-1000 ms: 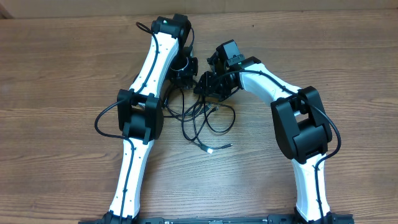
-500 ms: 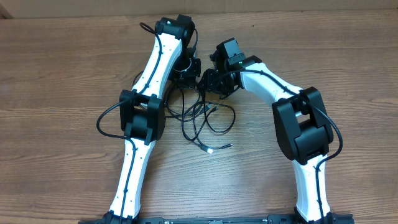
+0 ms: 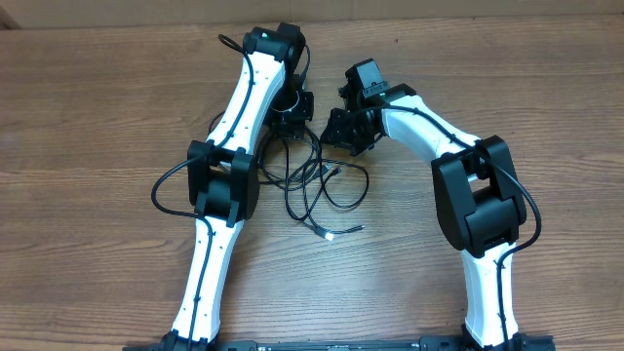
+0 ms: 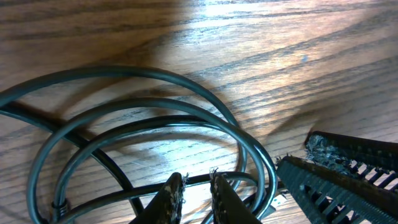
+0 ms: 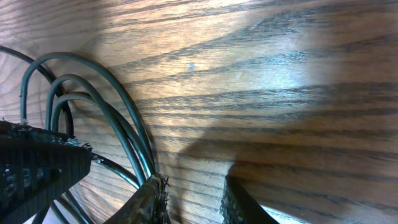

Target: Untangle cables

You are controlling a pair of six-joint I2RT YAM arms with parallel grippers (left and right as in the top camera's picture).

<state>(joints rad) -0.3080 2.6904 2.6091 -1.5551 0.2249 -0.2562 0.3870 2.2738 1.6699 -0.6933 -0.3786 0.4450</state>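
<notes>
Thin black cables (image 3: 336,190) lie in tangled loops mid-table between the two arms, one silvery plug tip (image 3: 330,234) pointing toward the front. My left gripper (image 3: 291,117) hovers over the loops' far end. Its jaws (image 4: 196,177) are almost together, and a cable (image 4: 124,199) crosses right at the tips; whether it is pinched stays unclear. My right gripper (image 3: 338,132) sits close beside it on the right. It (image 5: 194,185) is open over bare wood, with the cable loops (image 5: 118,112) against the outside of its left finger.
The wooden table (image 3: 88,117) stretches wide on both sides. The right gripper's ribbed fingers (image 4: 339,171) crowd the left wrist view, and the left gripper's finger (image 5: 37,165) shows at the left of the right wrist view. The two heads are nearly touching.
The right gripper has drawn slightly right, away from the left one, and its jaws have narrowed. The left arm held almost still.
</notes>
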